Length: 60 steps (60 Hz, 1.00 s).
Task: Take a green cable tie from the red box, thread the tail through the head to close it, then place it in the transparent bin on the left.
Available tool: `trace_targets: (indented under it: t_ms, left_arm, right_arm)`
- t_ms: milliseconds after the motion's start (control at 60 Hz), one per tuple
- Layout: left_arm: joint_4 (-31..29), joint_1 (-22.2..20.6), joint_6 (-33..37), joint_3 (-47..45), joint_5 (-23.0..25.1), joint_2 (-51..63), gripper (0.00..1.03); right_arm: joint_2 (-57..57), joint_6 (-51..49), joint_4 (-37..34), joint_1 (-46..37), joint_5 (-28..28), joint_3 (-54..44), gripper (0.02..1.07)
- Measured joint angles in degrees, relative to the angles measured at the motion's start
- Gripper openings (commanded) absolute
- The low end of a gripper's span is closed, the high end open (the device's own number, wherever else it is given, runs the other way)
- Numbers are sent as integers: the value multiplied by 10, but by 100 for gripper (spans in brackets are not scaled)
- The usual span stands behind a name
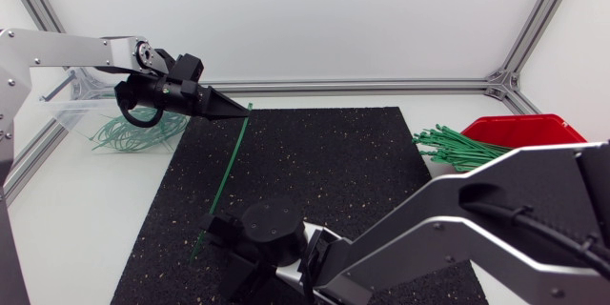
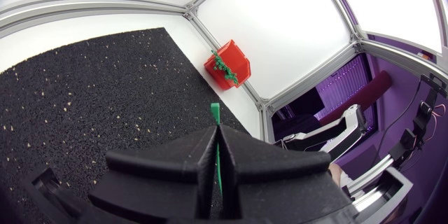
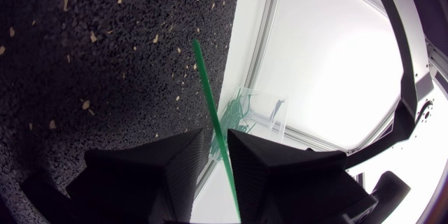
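Inspector: Left hand and right hand each pinch an end of the cable tie, straight over the mat, unlooped.
Assessor: Risk: tie may twist in either grip; tail misses head.

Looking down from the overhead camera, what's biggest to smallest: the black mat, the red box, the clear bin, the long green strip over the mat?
1. black mat
2. red box and clear bin: they look alike and both are partly hidden, so no ranking
3. green cable tie: long, but very thin
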Motion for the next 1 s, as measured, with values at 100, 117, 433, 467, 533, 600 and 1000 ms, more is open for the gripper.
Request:
trace_targets:
  t_ms: [100, 117, 433, 467, 533, 600, 1000]
  left_arm:
    - [-7, -6, 2, 0, 3, 2, 3]
    - [-7, -7, 2, 0, 4, 2, 3]
    - [-22, -12, 6, 7, 8, 2, 3]
    - [-22, -12, 6, 10, 8, 3, 3]
    - [-22, -12, 7, 13, 8, 4, 3]
    - [-22, -10, 7, 15, 8, 4, 3]
    - [-42, -10, 24, 15, 8, 5, 3]
  right_arm:
    - [0, -6, 0, 0, -2, 7, 29]
    - [0, -6, 0, 0, -3, 7, 29]
    - [7, -7, 1, 0, -4, 10, 23]
    - [7, -7, 1, 0, -4, 10, 23]
    - [7, -7, 1, 0, -4, 10, 21]
    - [7, -7, 1, 0, -4, 10, 20]
    - [7, -7, 1, 14, -3, 10, 17]
